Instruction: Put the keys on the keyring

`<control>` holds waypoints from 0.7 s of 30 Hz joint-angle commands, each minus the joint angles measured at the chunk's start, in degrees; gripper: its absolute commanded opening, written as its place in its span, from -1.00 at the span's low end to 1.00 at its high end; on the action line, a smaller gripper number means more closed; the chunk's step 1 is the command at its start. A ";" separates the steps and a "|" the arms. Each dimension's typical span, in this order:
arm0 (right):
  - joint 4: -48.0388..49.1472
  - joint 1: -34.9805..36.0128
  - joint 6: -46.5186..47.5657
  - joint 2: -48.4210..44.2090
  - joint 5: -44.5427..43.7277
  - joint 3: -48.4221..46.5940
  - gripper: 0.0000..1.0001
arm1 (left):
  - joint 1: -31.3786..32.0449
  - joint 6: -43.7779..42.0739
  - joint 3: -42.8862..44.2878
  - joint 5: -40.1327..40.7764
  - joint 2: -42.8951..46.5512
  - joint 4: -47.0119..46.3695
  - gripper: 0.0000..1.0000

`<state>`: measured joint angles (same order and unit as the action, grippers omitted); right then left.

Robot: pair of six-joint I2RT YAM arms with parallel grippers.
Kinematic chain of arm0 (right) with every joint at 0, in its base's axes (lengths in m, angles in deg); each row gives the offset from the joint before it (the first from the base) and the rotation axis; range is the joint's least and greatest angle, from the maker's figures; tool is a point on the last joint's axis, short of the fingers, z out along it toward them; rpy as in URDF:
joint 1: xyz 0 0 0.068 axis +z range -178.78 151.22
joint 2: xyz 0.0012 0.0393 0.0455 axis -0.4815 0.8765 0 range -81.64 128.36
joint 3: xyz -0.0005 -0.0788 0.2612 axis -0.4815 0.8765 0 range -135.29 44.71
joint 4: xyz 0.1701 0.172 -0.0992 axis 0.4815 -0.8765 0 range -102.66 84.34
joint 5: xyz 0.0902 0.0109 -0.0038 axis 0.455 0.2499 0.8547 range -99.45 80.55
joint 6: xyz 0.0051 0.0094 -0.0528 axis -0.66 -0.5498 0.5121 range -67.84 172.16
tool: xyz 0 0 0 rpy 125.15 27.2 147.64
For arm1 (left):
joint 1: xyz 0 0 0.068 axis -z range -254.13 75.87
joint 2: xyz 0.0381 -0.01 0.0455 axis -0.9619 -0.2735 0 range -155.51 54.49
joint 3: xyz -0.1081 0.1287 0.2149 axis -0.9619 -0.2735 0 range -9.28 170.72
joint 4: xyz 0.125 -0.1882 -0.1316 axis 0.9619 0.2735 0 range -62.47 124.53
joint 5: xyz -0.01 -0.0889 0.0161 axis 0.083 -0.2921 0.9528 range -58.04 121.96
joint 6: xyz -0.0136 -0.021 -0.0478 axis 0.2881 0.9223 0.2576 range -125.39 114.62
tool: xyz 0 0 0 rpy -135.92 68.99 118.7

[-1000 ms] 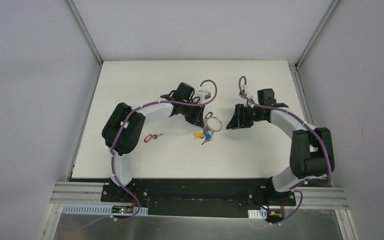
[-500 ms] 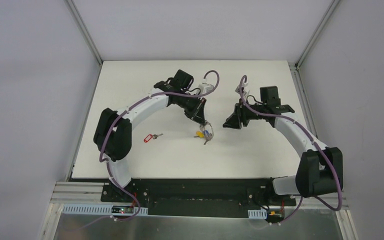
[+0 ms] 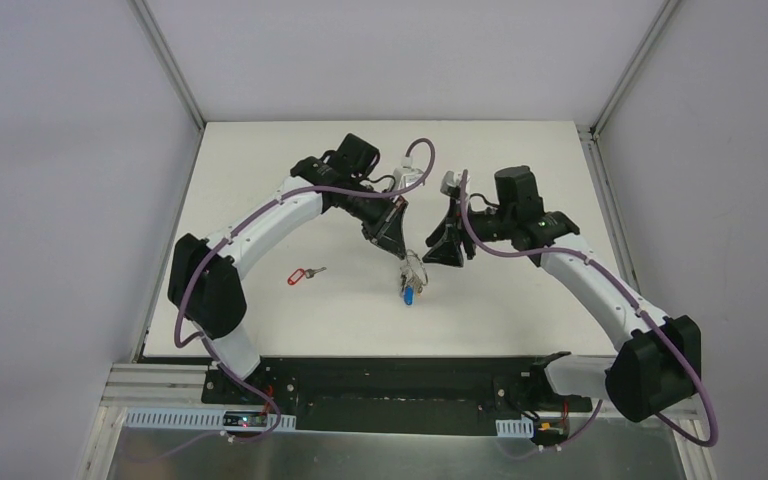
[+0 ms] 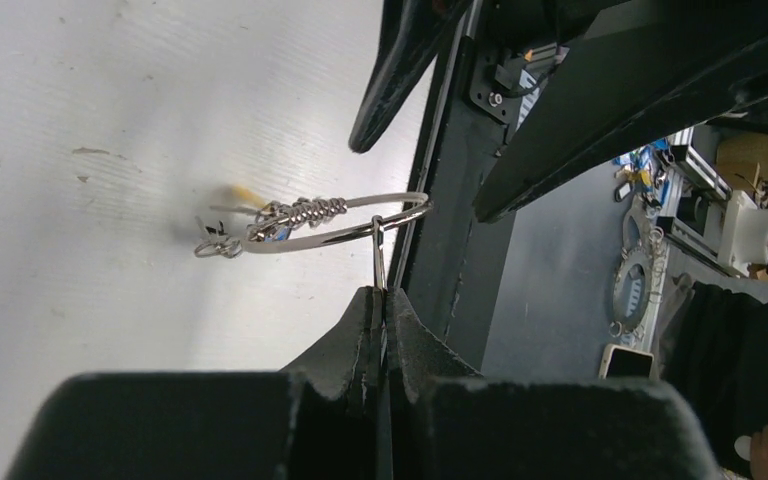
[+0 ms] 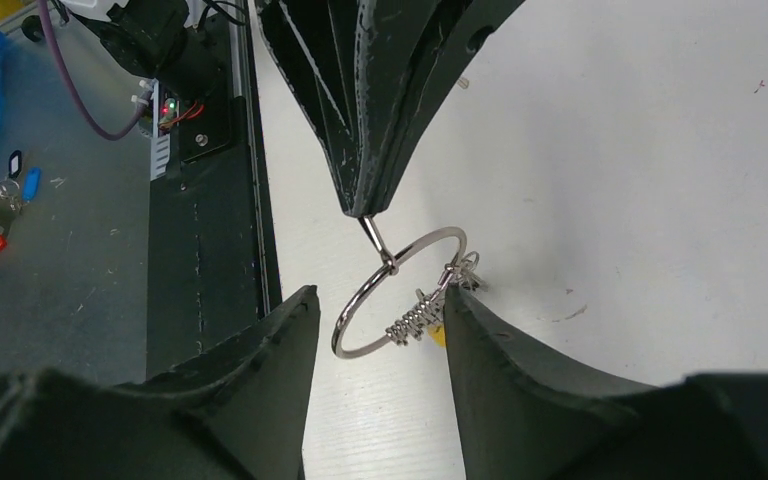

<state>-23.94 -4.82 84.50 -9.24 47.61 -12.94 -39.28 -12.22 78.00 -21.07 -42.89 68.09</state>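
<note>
The keyring hangs above the table's middle, its bunch with a blue tag dangling below. My left gripper is shut on a thin metal stem of the keyring, pinched at the fingertips of the left gripper. The right gripper stands open just to the right of the ring. In the right wrist view the keyring sits just beyond the right gripper, its coil close against the right finger. A red-tagged key lies on the table to the left.
The white table ends at a black rail along the near edge and grey walls on the other sides. A yellow tag peeks from behind the ring's coil. Both arms arch over the table's middle.
The left gripper has lifted the keyring off the table, so it now hangs. The right gripper has moved left, up to the ring.
</note>
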 commanded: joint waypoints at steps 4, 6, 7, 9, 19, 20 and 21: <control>5.60 3.63 -4.40 -0.28 -3.82 -0.24 0.06 | 1.01 4.30 0.23 -3.20 4.26 -3.12 -1.00; 6.97 3.92 -6.02 -0.05 -4.46 0.59 0.06 | 1.01 5.81 -0.74 -3.16 4.88 -5.09 -1.00; 7.26 3.96 -6.39 0.10 -4.68 0.79 0.06 | 1.01 6.40 -1.12 -3.17 5.18 -5.92 -1.00; 7.51 4.03 -6.77 0.27 -4.92 1.27 0.06 | 1.01 6.61 -1.76 -3.04 5.65 -7.05 -1.00; 10.89 4.15 -9.88 0.68 -4.58 2.47 -0.16 | 1.01 9.03 -3.23 -2.96 6.55 -9.09 -1.00; 11.04 4.16 -10.00 0.64 -4.39 2.47 -0.22 | 1.01 8.96 -3.40 -2.95 6.55 -9.11 -1.00; 11.07 4.11 -10.01 0.64 -4.29 2.38 -0.25 | 1.01 8.94 -3.51 -2.97 6.59 -9.09 -1.00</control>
<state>-16.53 -0.99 76.04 -8.45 42.26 -10.53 -38.80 -4.32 74.85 -21.71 -39.11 60.76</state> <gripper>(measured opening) 0.406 0.010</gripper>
